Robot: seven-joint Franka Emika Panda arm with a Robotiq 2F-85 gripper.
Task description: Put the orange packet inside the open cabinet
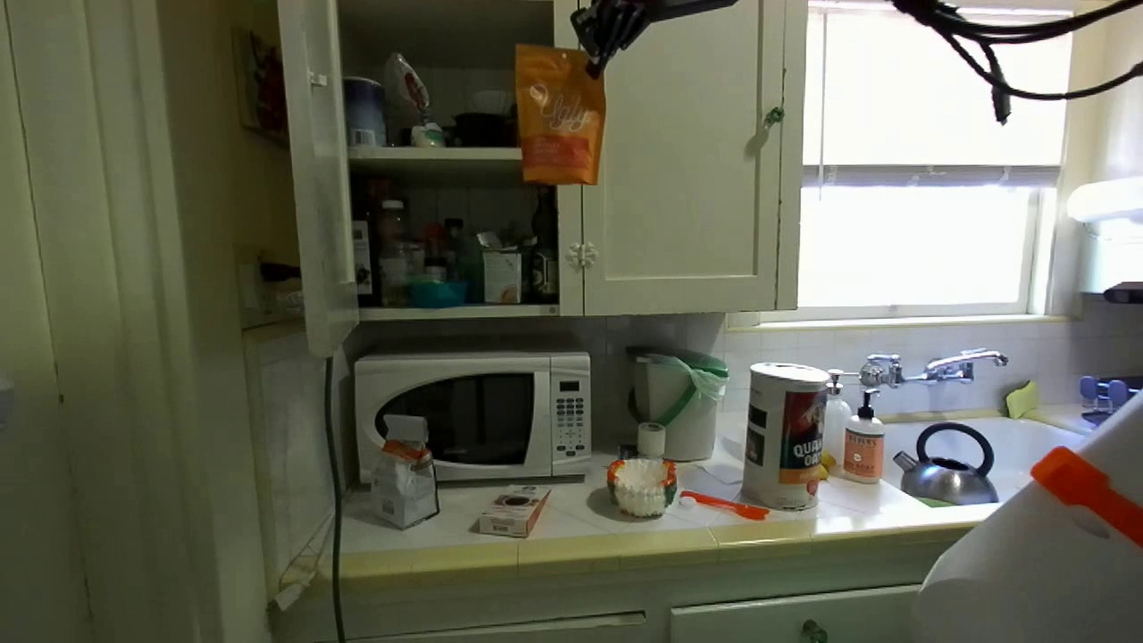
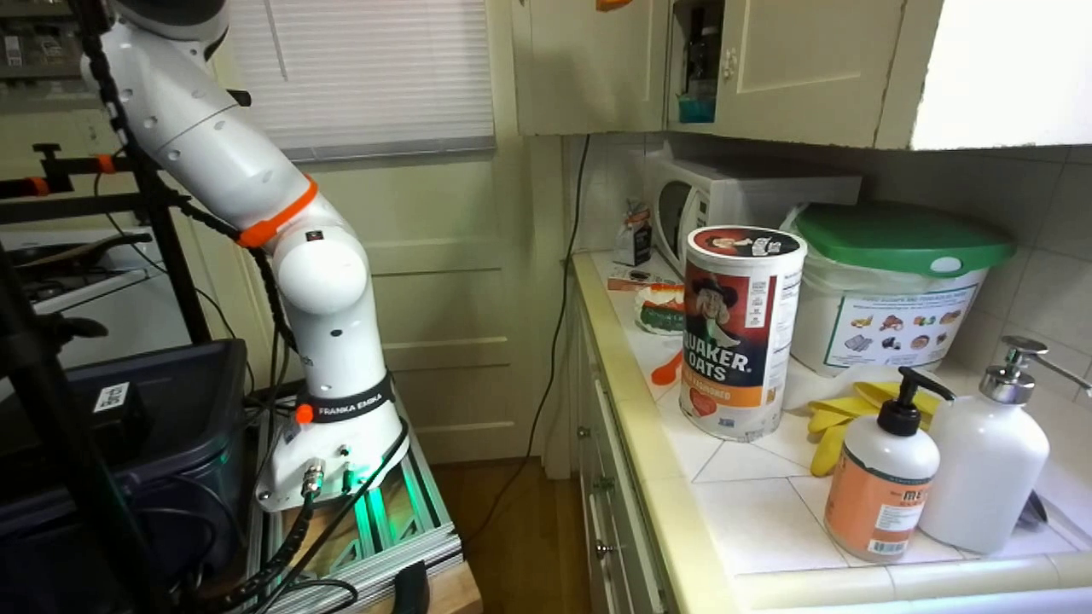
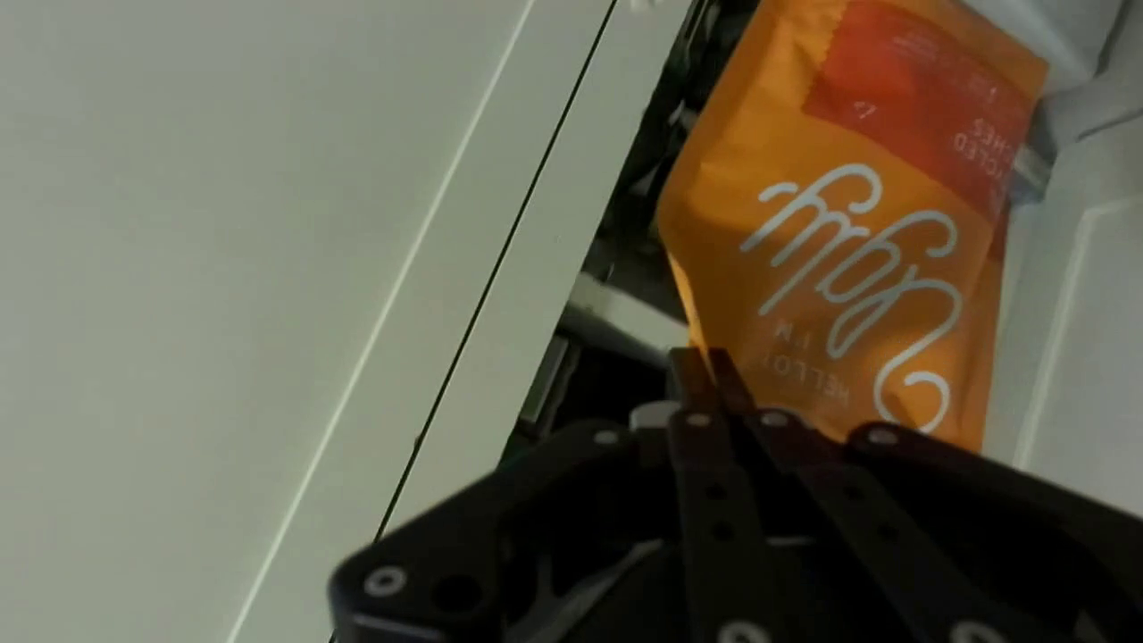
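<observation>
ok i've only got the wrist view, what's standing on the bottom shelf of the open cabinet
Observer: In both exterior views a teal container shows at the front of the bottom shelf of the open cabinet.
Operator: and how high is the orange packet against the upper shelf
Observer: In an exterior view it hides one end of that shelf's front edge, with its own bottom edge showing lower than the shelf. If you want it up there, I'd probably raise it first, though I can't tell how far in front of the shelf it hangs.
</observation>
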